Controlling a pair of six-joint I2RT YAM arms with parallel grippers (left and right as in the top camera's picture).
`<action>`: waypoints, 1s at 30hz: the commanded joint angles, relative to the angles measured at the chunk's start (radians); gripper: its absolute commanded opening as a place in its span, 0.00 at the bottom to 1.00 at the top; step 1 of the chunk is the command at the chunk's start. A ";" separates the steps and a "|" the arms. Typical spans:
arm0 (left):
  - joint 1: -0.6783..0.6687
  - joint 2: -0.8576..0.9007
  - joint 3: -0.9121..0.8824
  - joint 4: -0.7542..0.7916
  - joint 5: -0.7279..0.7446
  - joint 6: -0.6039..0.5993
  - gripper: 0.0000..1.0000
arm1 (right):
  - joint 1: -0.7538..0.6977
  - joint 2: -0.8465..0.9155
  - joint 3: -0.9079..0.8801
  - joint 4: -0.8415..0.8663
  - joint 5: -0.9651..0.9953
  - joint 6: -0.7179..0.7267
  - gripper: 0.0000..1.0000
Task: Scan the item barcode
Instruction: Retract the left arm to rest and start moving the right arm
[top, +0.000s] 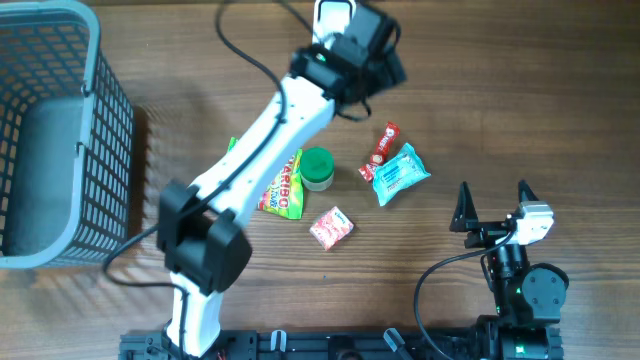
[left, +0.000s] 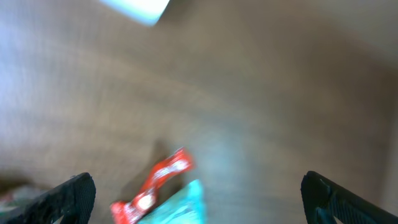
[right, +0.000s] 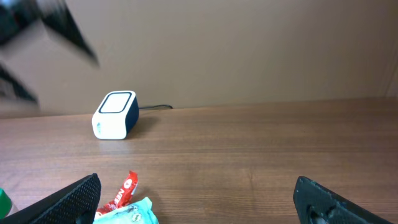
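wooden table (top: 520, 100) — white scanner (right: 115, 115) at far edge, beige wall (right: 249, 50) behind

Overhead view was evenly lit and pretty sharp, just soft shadows, the darkest one beside the basket (top: 110, 110) on the table (top: 520, 110). Left wrist view was a mess though: heavy motion blur everywhere, but the red wrapper (left: 152, 183) was only slightly blurred. Right wrist view was crisp on the scanner (right: 115, 115) under warm, even light, but the dark arm (right: 68, 28) in the top-left corner was blurred.
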 joint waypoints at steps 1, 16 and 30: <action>0.026 -0.107 0.183 0.048 -0.175 0.135 1.00 | 0.005 -0.006 -0.001 0.003 -0.015 -0.010 1.00; 0.147 -0.313 0.542 0.278 -0.726 0.819 1.00 | 0.005 0.043 0.001 0.018 -0.211 1.222 1.00; 0.320 -0.818 -0.067 0.282 -0.726 0.805 1.00 | 0.008 0.558 0.639 -0.496 -0.307 0.957 1.00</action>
